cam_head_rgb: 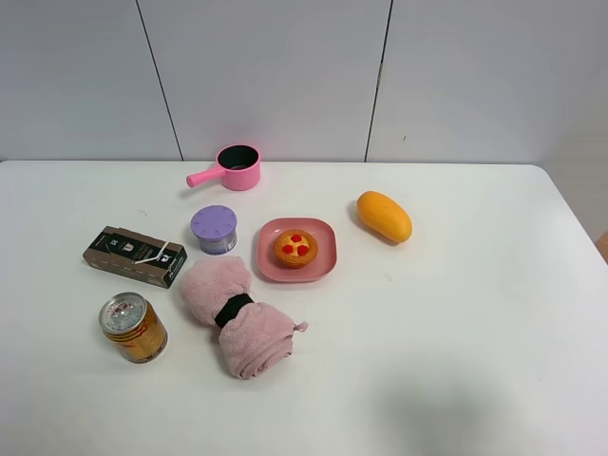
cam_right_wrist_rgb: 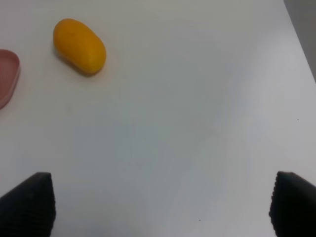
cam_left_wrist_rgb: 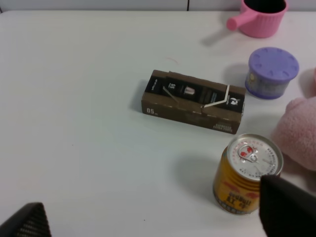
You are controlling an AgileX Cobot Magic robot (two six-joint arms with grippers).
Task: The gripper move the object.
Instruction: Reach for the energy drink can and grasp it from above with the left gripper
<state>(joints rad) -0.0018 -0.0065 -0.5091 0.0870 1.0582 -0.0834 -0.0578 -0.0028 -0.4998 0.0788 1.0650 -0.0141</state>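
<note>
Hovering my left gripper [cam_left_wrist_rgb: 157, 215], jaws spread wide to straddle it, I see the can [cam_left_wrist_rgb: 247, 174] upright on the surface [cam_left_wrist_rgb: 74, 98] beside one jaw, near the brown box [cam_left_wrist_rgb: 192, 101]; right gripper [cam_right_wrist_rgb: 160, 205] gapes empty too.

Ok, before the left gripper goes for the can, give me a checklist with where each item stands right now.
1. Can upright, pull-tab up: ok.
2. Left gripper open and empty: ok.
3. Can centred in its gap: not ok; it sits far to one side.
4. Room around the can: ok; brown box and pink towel are near but apart from it.
5. Right gripper out of the way: ok; open over bare table by the mango.
6. Height above the can: cannot tell.
</note>
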